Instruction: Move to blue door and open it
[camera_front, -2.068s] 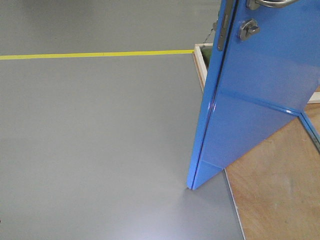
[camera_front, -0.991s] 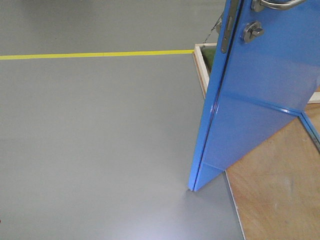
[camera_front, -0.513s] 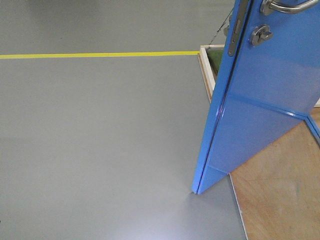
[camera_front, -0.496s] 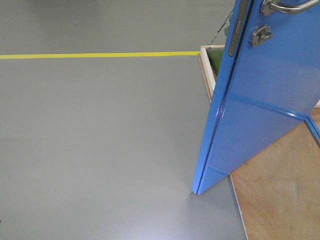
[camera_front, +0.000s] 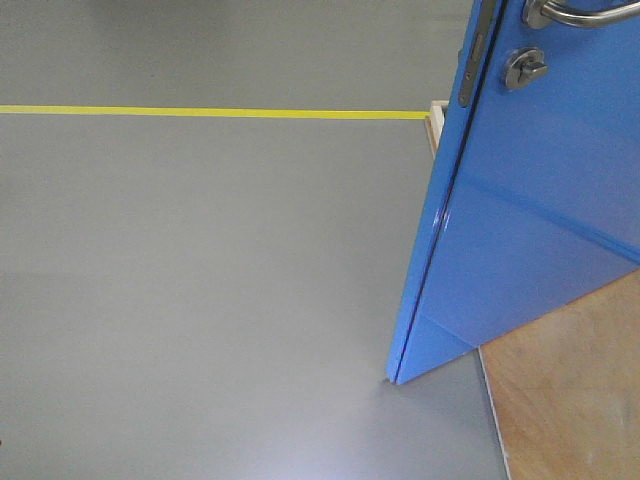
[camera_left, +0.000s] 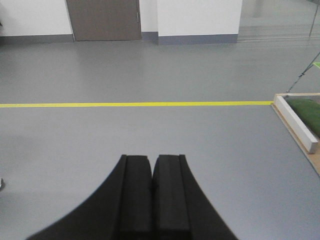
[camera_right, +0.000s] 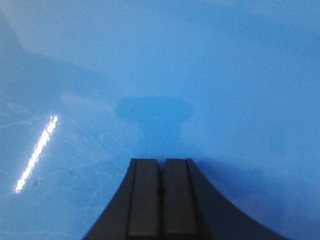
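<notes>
On the right of the front view, the blue door (camera_front: 530, 200) stands swung out over the grey floor (camera_front: 200, 280), its narrow edge turned toward the camera. Its lower corner hangs just beside the plywood platform (camera_front: 570, 400). Up top, the silver lever handle (camera_front: 575, 14) is cut off by the frame. The round thumb-turn lock (camera_front: 524, 68) sits just below it, and a metal latch plate (camera_front: 470, 60) runs down the door's edge. A yellow floor line (camera_front: 200, 112) crosses behind and ends at the door.

Now the right gripper (camera_right: 161, 164): its two black pads are pressed flat together, nothing between them. They point straight at the door's glossy blue face, which fills the whole wrist view. A dark reflection shows on the panel just above the tips. They are very close, but whether they actually touch the paint cannot be told from here.

Over to the left gripper (camera_left: 152, 160): pads together too, gripping nothing, aimed out over open floor well apart from the door. Ahead of it lie the yellow line and, to the right, a white wooden frame (camera_left: 295, 122) edging a green patch (camera_left: 306, 107). A brown door (camera_left: 104, 20) sits in the far wall.
</notes>
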